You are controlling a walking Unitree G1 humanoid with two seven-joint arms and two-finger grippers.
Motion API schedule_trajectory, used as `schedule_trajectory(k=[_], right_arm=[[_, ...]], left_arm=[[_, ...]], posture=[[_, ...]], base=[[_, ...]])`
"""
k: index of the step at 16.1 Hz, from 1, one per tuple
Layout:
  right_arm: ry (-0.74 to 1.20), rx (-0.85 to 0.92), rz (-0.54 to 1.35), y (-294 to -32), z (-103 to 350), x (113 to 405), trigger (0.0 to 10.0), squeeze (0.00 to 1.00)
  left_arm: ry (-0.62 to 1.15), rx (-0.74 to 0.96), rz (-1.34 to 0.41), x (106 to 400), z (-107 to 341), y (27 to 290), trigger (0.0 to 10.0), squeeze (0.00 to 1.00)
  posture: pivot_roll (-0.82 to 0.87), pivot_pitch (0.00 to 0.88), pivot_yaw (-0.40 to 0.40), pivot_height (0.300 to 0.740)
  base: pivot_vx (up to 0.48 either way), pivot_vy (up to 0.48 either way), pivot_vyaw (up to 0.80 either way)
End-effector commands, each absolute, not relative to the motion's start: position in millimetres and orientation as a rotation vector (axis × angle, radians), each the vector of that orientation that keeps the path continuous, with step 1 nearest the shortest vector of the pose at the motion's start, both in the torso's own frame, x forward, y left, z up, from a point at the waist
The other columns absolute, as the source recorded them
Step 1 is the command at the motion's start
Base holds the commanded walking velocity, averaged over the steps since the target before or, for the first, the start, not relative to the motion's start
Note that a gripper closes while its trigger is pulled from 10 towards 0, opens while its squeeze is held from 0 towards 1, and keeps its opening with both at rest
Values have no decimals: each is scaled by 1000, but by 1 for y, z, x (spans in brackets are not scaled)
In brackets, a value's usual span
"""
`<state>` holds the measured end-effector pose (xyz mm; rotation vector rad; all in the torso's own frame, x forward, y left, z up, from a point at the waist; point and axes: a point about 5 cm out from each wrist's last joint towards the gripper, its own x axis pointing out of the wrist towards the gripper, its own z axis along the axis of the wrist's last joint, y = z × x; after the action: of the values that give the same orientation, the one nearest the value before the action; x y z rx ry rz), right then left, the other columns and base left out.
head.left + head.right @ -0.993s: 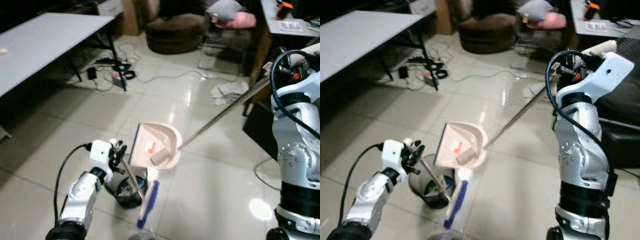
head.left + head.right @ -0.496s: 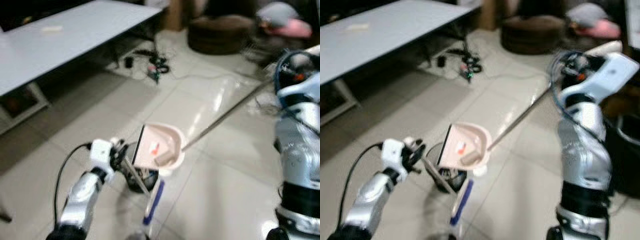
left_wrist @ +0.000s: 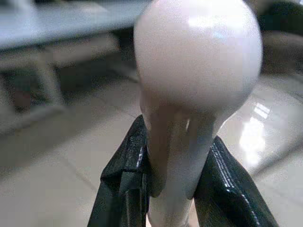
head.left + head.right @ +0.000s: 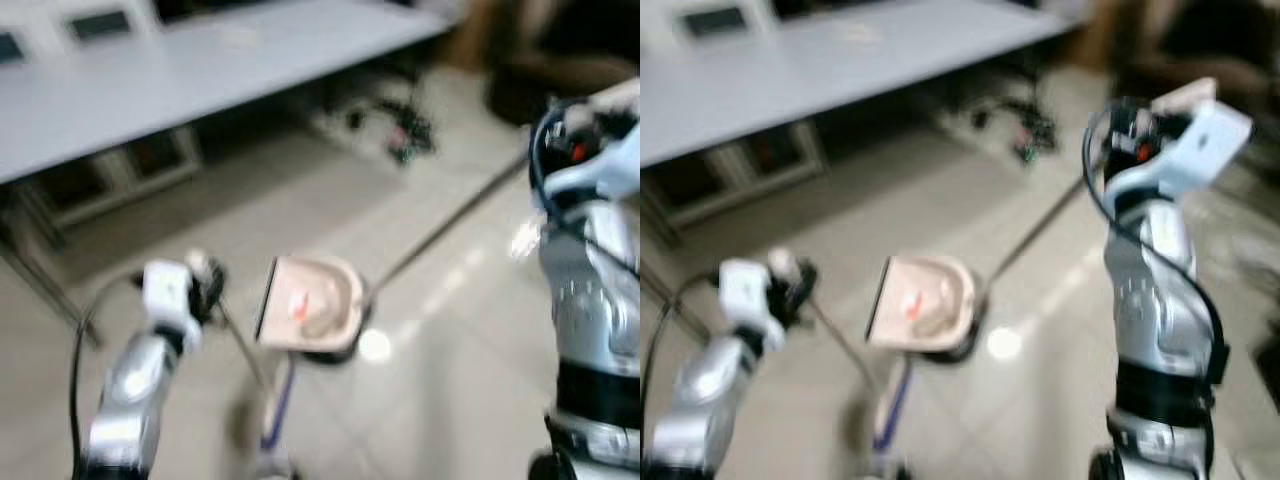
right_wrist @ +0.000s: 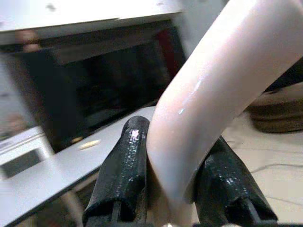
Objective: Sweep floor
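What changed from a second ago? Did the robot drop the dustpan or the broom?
No, nothing was dropped. The whole picture swung sideways because the robot turned, so the long table now fills the background. The dustpan, with bits of rubbish in it, moved with the robot. The left gripper stays clamped on the broom handle, and the right gripper on the dustpan handle.

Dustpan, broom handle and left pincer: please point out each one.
dustpan (image 4: 312, 305), left eye view, inner pan surface
broom handle (image 3: 199, 61), left wrist view, rounded end knob
left pincer (image 3: 177, 189), left wrist view, between fingertips
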<state>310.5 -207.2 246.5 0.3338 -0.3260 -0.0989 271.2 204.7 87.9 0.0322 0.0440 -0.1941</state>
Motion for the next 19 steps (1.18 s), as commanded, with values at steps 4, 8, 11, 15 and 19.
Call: schedule_trajectory(k=[4, 8, 11, 15, 19], right_arm=[[-402, 318, -110, -210, 261, 310, 10000, 0], [-431, 298, -183, -217, 259, 306, 10000, 0], [-434, 299, -229, -224, 256, 305, 10000, 0], [-440, 281, -227, -224, 256, 305, 10000, 0], [-440, 265, -232, -225, 255, 306, 10000, 0]], left_arm=[[-80, 129, -153, 289, 125, 193, 10000, 0], [-49, 141, -156, 289, 117, 183, 10000, 0], [-33, 140, -150, 288, 113, 182, 10000, 0], [-24, 142, -155, 289, 109, 178, 10000, 0], [-20, 141, -162, 291, 107, 174, 10000, 0]], posture=[[0, 0, 38, 740], [-17, 0, 48, 740], [-20, 0, 43, 740], [-27, 0, 45, 740], [-29, 0, 43, 740]], base=[[0, 0, 800], [0, 0, 0], [294, 0, 0], [347, 0, -720], [347, 0, -139]])
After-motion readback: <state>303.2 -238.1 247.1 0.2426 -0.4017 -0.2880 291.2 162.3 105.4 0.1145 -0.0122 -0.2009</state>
